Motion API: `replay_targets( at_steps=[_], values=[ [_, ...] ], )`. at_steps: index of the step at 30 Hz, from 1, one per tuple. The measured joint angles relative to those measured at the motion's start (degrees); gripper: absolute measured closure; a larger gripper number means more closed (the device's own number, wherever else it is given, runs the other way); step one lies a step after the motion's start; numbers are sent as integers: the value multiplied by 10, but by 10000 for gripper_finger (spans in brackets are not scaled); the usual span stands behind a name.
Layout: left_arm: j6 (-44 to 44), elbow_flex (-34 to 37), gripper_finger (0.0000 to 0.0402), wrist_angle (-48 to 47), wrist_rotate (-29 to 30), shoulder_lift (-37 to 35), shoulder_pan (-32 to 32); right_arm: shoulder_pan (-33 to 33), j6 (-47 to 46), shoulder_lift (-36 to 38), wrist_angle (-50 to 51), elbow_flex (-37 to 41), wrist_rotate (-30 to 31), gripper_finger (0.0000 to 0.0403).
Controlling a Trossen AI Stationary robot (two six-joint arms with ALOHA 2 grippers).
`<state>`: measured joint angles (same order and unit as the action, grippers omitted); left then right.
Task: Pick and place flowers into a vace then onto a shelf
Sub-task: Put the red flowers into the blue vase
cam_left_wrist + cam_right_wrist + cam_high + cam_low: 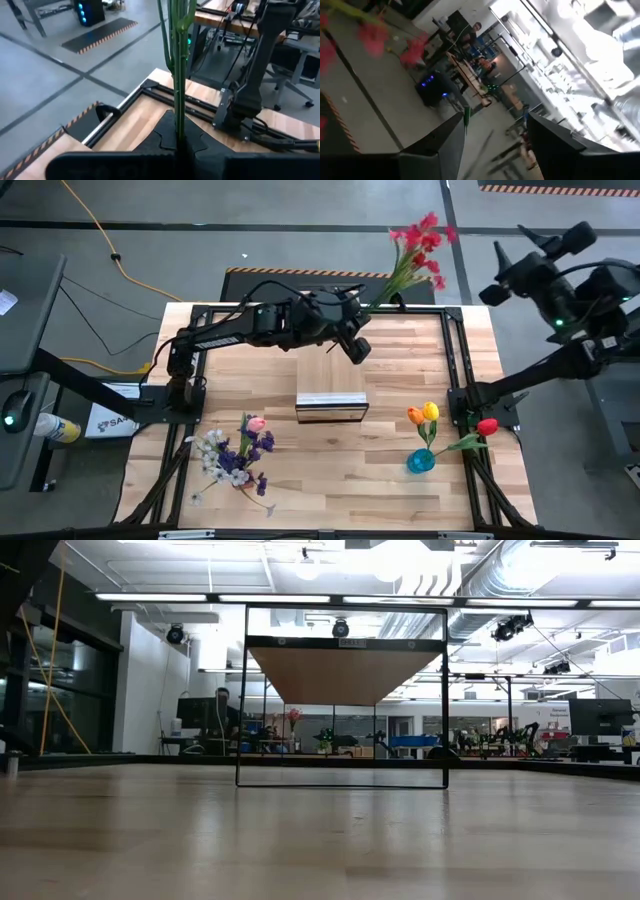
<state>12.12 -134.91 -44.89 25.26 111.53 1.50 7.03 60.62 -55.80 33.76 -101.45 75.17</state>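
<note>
The left gripper [362, 318] hangs just beyond the far end of the shelf [331, 385], its fingers clamped on the green stems of the red flowers [420, 242], whose blossoms reach past the table's far edge. The right gripper [495, 145] is raised off to the shelf's right, fingers spread and holding nothing. A blue vase [421, 461] with tulips stands right of the shelf.

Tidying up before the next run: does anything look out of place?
Yes. A red tulip leans far out over the table frame from the blue vase. The left gripper holds the red spray jutting beyond the table's far edge.
</note>
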Motion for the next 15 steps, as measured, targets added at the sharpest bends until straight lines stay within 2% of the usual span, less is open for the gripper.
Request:
replay_targets(
  at_steps=[3,5,12,15],
  values=[
    [-17,0,376,12,3,0,0,0,-80,9,27,0,-9,199],
    [-30,0,376,24,6,0,0,0,-153,13,61,-1,-36,199],
    [-75,0,376,59,11,0,0,0,-444,13,198,0,-222,199],
    [-95,0,376,76,17,-7,0,0,-511,11,218,0,-256,199]
  ],
)
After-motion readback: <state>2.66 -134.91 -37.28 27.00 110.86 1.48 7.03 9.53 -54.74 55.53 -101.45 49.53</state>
